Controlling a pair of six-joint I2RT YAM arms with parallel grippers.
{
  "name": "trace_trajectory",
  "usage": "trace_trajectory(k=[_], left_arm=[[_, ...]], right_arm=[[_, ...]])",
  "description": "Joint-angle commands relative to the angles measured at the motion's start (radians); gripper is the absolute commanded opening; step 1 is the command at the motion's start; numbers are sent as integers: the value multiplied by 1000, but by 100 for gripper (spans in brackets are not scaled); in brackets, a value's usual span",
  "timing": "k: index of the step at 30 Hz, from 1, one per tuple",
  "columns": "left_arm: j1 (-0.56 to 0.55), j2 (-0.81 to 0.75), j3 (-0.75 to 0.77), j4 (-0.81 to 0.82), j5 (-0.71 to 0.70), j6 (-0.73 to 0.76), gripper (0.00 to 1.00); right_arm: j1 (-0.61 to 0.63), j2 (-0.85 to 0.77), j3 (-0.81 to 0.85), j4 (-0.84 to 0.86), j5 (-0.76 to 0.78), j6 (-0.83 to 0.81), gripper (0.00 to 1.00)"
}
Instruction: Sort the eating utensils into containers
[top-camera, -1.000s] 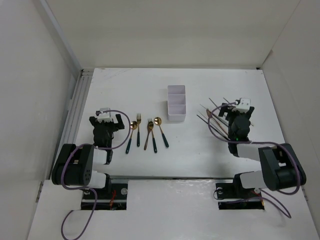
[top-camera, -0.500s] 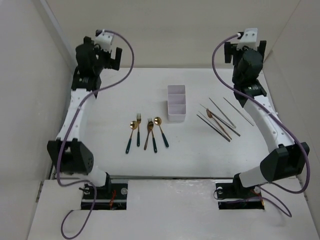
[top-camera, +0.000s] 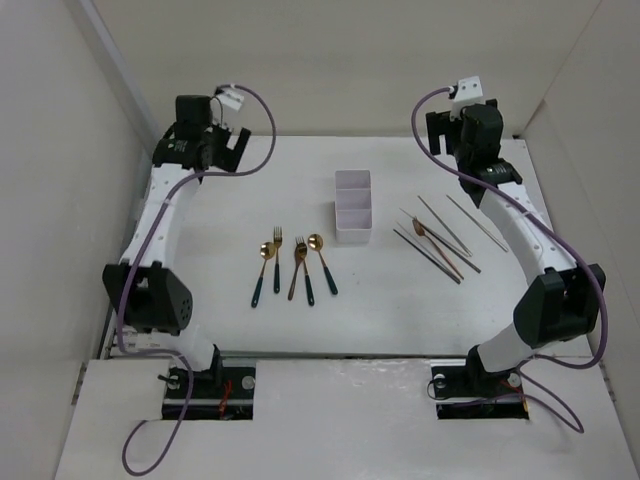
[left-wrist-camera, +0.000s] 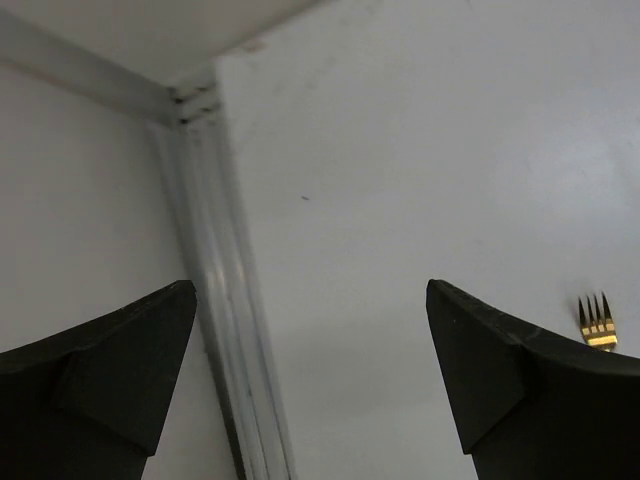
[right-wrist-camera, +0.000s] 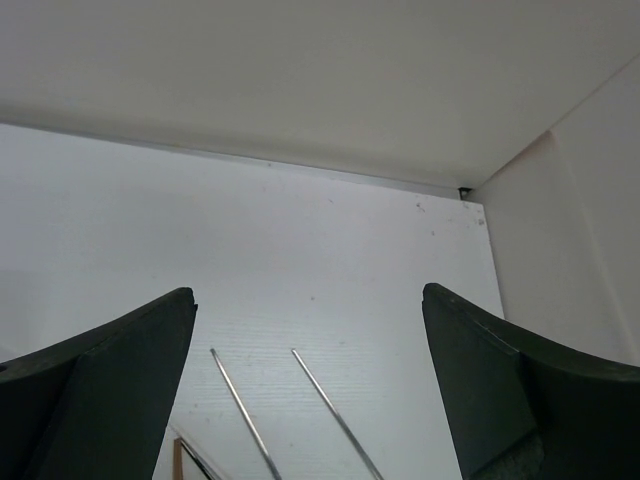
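Observation:
Two gold-headed spoons (top-camera: 265, 251) and two forks (top-camera: 300, 247) with dark handles lie side by side left of centre. Several thin chopsticks (top-camera: 440, 235) and one brown wooden spoon (top-camera: 420, 229) lie on the right. The white three-compartment box (top-camera: 352, 205) stands between them and looks empty. My left gripper (top-camera: 228, 148) hangs open and empty high over the far left corner; its wrist view shows a fork's tines (left-wrist-camera: 597, 325) past its right finger (left-wrist-camera: 530, 390). My right gripper (top-camera: 450, 138) is open and empty high over the far right; two silvery chopsticks (right-wrist-camera: 335, 415) show below it.
White walls close in the table on the left, back and right. An aluminium rail (left-wrist-camera: 225, 330) runs along the table's left edge. Purple cables (top-camera: 262, 115) loop from both wrists.
Both arms have risen from folded rest at the near edge to reach high over the far table. In the last half second both grippers have dropped a little, and the right one shifted left.

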Motion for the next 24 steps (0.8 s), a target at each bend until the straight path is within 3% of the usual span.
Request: trace_trajectory(k=[1,2,6,8,11,15,24], left_arm=[[22,-227,-55,252,-323,-178,100],[22,-239,-83,200,-126,-156,100],[-42,-252,-244,-27,92,-157,100],[-61,-239,-359,-70,93,-185,100],[-94,-268,-480,-61,97,-195,89],[-174,-278,-644,-61,51,-182,88],[-294,-287,-814,-21,18,-103,76]], right_arm=[[-21,-13,45,2,-99,73,100],[-31,-13,25,2,-113,87,100],[-31,-23,5,-27,-165,150,100],[-31,-32,5,-68,-176,174,98],[-11,-53,-41,-90,-176,243,96],[47,-101,-145,-81,-188,344,94],[141,-110,-194,-113,-155,408,93]])
